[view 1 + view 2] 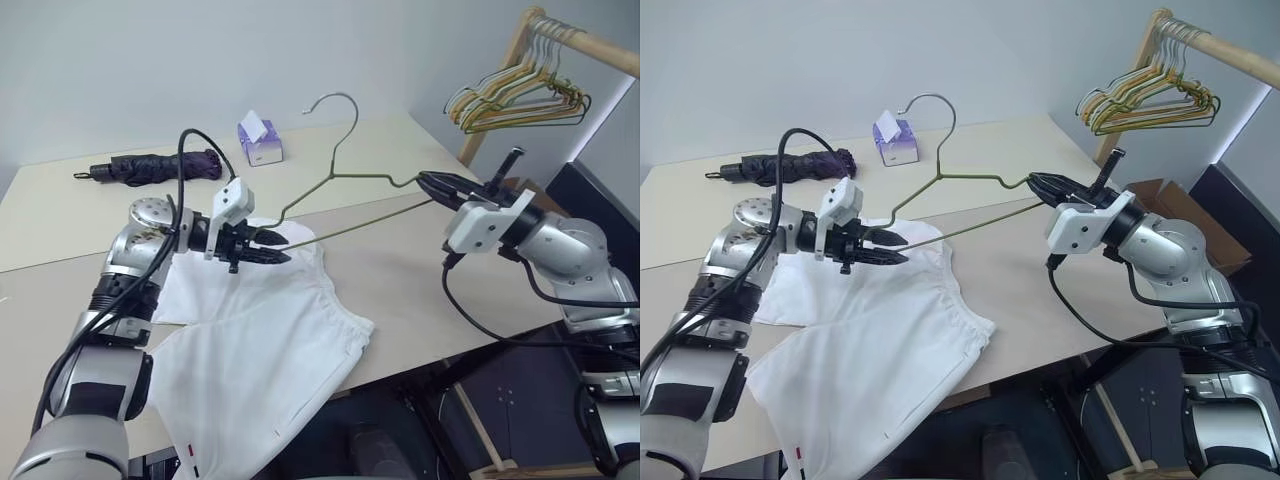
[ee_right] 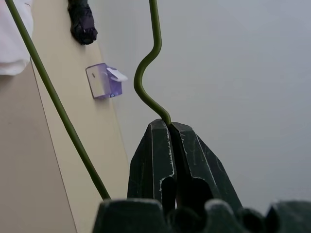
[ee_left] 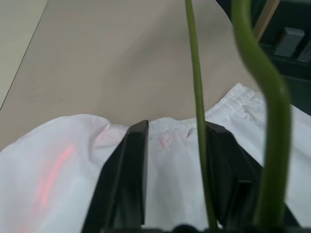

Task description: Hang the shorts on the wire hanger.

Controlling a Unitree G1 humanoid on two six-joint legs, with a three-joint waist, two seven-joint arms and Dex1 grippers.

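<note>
The white shorts point(image 1: 260, 340) lie spread on the beige table point(image 1: 420, 280), waistband toward the middle and one leg hanging over the front edge. The olive wire hanger point(image 1: 340, 175) is held in the air above them, hook up. My right gripper point(image 1: 430, 183) is shut on the hanger's right end point(image 2: 154, 99). My left gripper point(image 1: 275, 248) hovers just over the waistband point(image 3: 170, 127) at the hanger's left corner. Its fingers point(image 3: 136, 160) stand apart, and the hanger's lower wire point(image 3: 197, 97) runs between them against one finger.
A purple tissue box point(image 1: 260, 143) and a folded dark umbrella point(image 1: 155, 167) lie at the back of the table. A wooden rack with bunched yellow and green hangers point(image 1: 520, 100) stands at the right, with a cardboard box point(image 1: 1160, 195) below it.
</note>
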